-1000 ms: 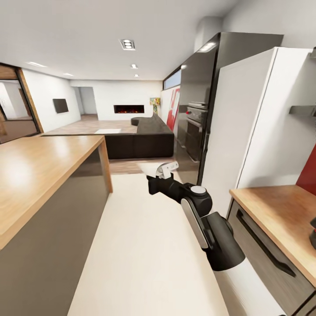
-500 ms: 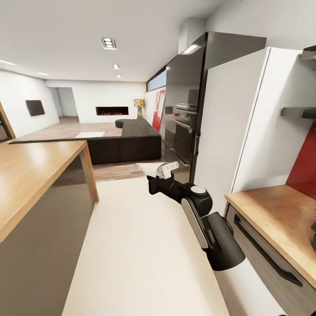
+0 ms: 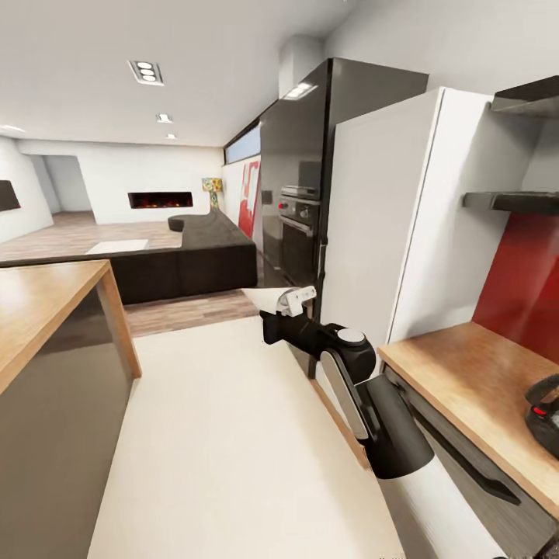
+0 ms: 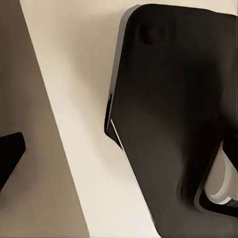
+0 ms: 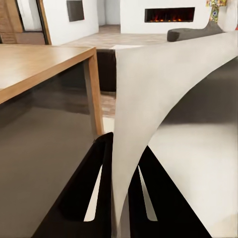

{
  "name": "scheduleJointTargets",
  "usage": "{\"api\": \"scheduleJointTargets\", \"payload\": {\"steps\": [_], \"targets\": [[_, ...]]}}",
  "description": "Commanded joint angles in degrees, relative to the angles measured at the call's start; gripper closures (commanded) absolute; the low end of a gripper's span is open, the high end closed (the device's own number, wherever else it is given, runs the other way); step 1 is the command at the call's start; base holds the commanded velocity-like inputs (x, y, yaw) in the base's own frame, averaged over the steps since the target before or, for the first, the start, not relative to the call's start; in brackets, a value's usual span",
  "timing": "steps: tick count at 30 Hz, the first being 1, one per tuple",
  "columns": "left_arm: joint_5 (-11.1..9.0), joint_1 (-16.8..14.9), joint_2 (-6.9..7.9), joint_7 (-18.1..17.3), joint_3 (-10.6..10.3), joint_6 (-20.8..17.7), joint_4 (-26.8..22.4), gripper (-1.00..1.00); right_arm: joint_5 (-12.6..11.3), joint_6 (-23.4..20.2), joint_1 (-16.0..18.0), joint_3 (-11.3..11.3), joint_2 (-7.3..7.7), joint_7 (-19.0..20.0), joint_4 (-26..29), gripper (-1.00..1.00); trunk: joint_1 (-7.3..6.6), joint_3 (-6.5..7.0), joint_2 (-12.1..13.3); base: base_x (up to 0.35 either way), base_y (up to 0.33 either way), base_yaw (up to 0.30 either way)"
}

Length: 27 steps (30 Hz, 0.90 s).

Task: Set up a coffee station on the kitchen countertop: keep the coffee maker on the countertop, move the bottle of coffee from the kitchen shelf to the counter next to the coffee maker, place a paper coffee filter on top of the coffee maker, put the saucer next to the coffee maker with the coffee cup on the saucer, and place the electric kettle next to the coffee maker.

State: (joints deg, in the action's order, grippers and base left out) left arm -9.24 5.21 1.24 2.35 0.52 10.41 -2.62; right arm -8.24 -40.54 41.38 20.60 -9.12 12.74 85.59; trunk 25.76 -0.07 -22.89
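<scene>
My right gripper (image 3: 284,307) reaches forward over the pale floor, shut on a white paper coffee filter (image 3: 268,297). In the right wrist view the filter (image 5: 163,99) stands up as a thin curved sheet pinched between the two black fingers (image 5: 84,188) of the gripper (image 5: 119,148). At the right edge a black appliance with a red light (image 3: 543,411) sits on the wooden countertop (image 3: 466,365), cut off by the frame. In the left wrist view a dark tip (image 4: 10,153) juts in beside my own dark body (image 4: 173,114).
A white tall cabinet (image 3: 388,225) and black oven tower (image 3: 299,202) line the right wall. Dark shelves (image 3: 512,202) hang over the red backsplash. A wooden-topped island (image 3: 39,310) stands at left, with open floor (image 3: 217,435) between. A sofa (image 3: 186,256) lies beyond.
The whole view has swung to the right: the island slid left, the right countertop and the black appliance came further in. My right arm holds the same pose with the filter.
</scene>
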Motion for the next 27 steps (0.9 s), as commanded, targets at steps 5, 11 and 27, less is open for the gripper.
{"api": "scheduleJointTargets", "payload": {"steps": [5,11,27], "targets": [[-0.26,0.06,0.01,0.05,0.09,0.05,-0.11,-1.0,-0.66,-0.35,0.02,-0.01,-0.04,-0.09,0.01,1.0,0.03,0.18,-0.03,0.02,0.001,-0.278],[-0.27,0.06,0.01,0.05,0.08,0.05,-0.11,-1.0,-0.72,-0.4,0.02,0.04,-0.08,-0.09,0.01,1.0,0.03,0.41,-0.03,0.001,0.0,-0.278],[-0.26,0.06,-0.01,0.02,-0.13,0.05,-0.11,-1.0,-0.81,-0.38,0.02,0.11,-0.11,0.0,0.01,1.0,0.03,1.02,-0.03,0.0,0.0,-0.278]]}}
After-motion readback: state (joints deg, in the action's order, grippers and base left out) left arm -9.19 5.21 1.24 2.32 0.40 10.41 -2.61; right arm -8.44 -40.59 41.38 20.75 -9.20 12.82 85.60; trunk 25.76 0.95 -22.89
